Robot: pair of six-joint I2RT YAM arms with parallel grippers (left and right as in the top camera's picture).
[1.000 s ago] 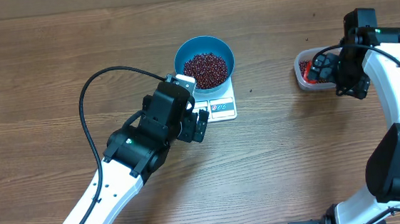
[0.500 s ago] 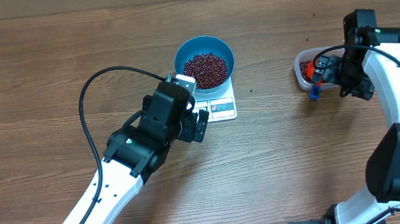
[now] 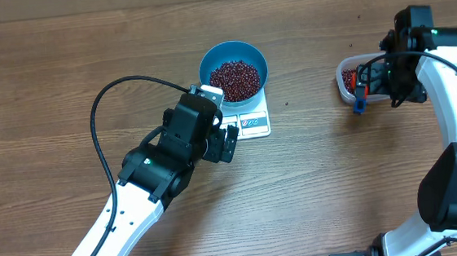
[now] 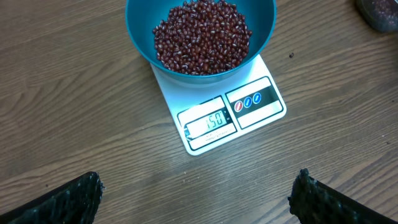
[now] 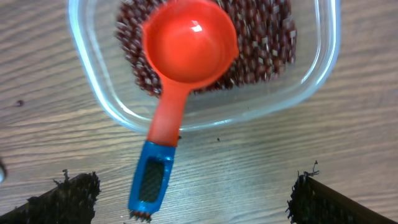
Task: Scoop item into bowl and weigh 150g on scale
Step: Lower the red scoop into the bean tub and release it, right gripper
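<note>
Both grippers gape wide and hold nothing: the left gripper [image 4: 196, 202] hovers near the scale [image 4: 180, 93], whose display [image 4: 213, 121] reads 150 under the blue bowl [image 4: 262, 22] of beans [image 4: 202, 34], the right gripper [image 5: 189, 199] above the red scoop [image 5: 186, 43] lying in the tub [image 5: 326, 62] at right, so weighing looks finished.

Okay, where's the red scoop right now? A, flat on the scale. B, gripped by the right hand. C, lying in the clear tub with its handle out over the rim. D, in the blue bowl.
C: the red scoop lies cup-up on the beans in the clear tub, its blue-tipped handle sticks out past the rim, and the open right hand is not touching it.
</note>
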